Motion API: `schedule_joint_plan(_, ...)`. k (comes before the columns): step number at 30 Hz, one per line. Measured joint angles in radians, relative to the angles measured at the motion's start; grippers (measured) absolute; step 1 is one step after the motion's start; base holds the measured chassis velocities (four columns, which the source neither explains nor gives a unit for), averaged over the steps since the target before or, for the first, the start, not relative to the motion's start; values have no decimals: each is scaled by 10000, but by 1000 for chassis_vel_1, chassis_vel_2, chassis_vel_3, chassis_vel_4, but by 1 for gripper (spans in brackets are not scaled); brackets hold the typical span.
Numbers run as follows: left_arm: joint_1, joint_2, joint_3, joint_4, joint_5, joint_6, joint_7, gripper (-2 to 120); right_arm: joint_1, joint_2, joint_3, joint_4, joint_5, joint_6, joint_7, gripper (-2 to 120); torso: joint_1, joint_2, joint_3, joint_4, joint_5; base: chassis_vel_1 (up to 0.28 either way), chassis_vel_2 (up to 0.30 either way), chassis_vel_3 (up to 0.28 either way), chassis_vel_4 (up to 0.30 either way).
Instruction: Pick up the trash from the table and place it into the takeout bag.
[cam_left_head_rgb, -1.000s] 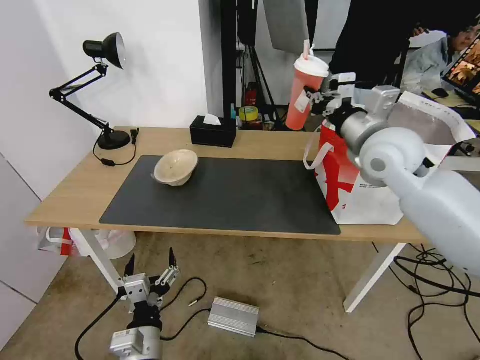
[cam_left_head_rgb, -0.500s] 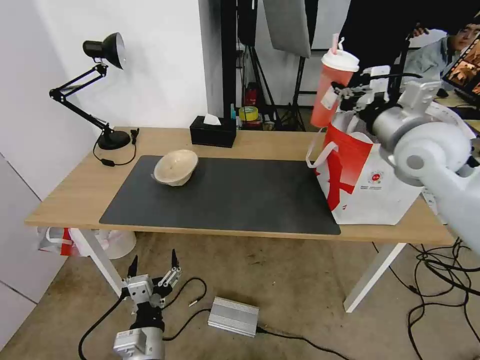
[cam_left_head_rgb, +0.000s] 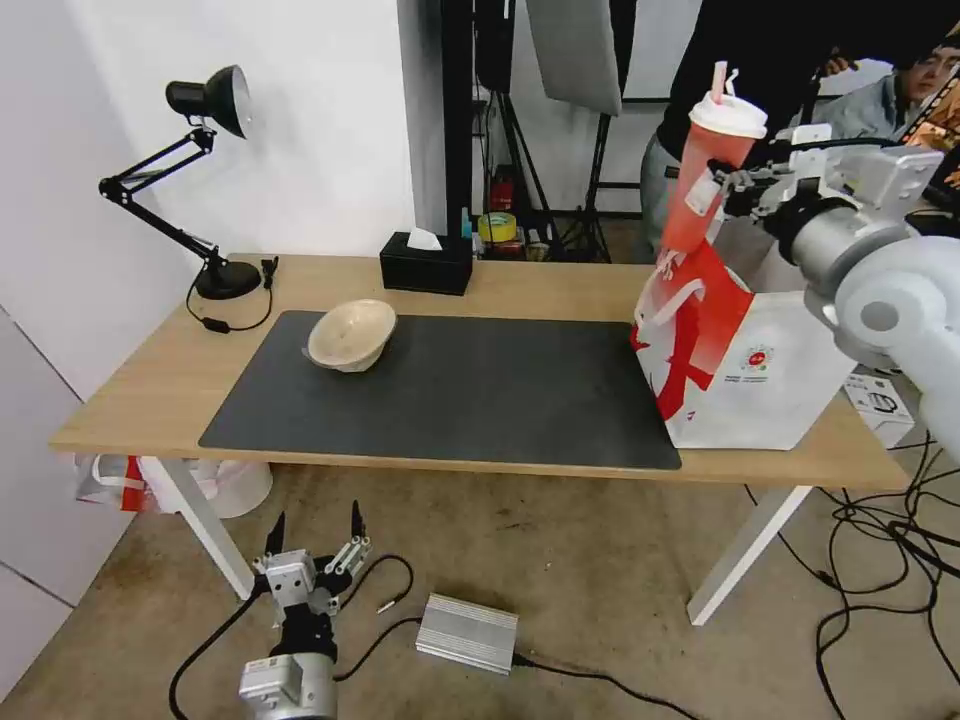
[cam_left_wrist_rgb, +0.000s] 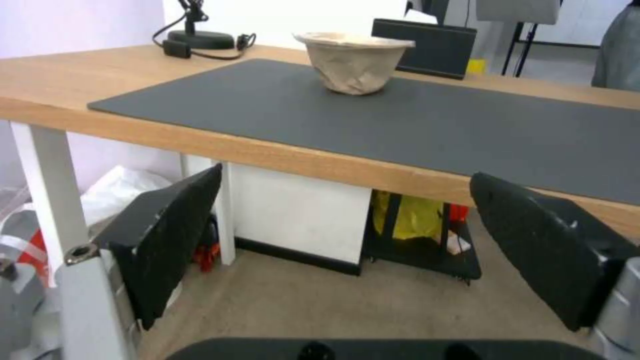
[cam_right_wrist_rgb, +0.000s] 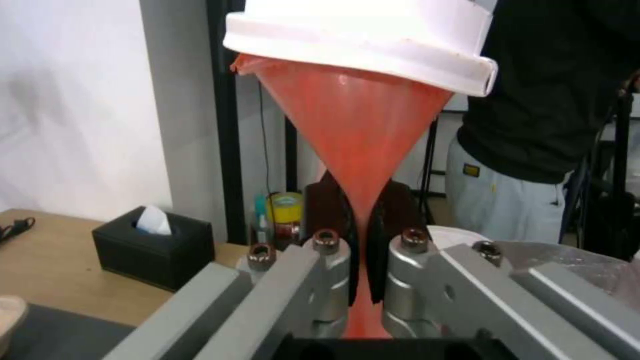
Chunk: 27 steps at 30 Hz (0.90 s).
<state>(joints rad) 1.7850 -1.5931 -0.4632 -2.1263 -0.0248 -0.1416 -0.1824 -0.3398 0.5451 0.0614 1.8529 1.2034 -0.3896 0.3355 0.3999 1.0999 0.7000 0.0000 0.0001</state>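
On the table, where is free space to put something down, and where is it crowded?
Free: the dark mat between the paper bowl and the takeout bag. Crowded: the bag's end, where the right claw holds the red cup.

Right gripper (cam_left_head_rgb: 722, 181) raised high, clamped tight, left gripper (cam_left_head_rgb: 313, 530) low, fingers spread

A wooden table (cam_left_head_rgb: 160, 375) with a grey mat (cam_left_head_rgb: 480, 390)

On it stand a paper bowl (cam_left_head_rgb: 351, 334), a tissue box (cam_left_head_rgb: 426, 265), a desk lamp (cam_left_head_rgb: 205, 180) and a red-and-white bag (cam_left_head_rgb: 745, 365).
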Motion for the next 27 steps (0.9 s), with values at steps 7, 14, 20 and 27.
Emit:
schedule_joint_plan(7,-56,0,-1,76,0,0,3,100,152,45,60,-126,78,-2,-23,2,0,1,0,1,-1,0,0,0,0)
schedule_joint_plan(14,-123,-2,32,167,-10,3,5,100,516,126,-29,-385,154,-21,-42,2,1,1,1,1,-1,0,0,0,0)
schedule_joint_plan(20,-123,-2,18,174,-22,9,5,100,774,85,-130,-504,200,-34,-116,2,0,1,1,0,-1,0,0,0,0)
schedule_joint_plan(27,-34,-1,2,162,-7,16,5,100,840,115,-134,-578,217,-38,-181,2,0,1,0,1,-1,0,0,0,0)
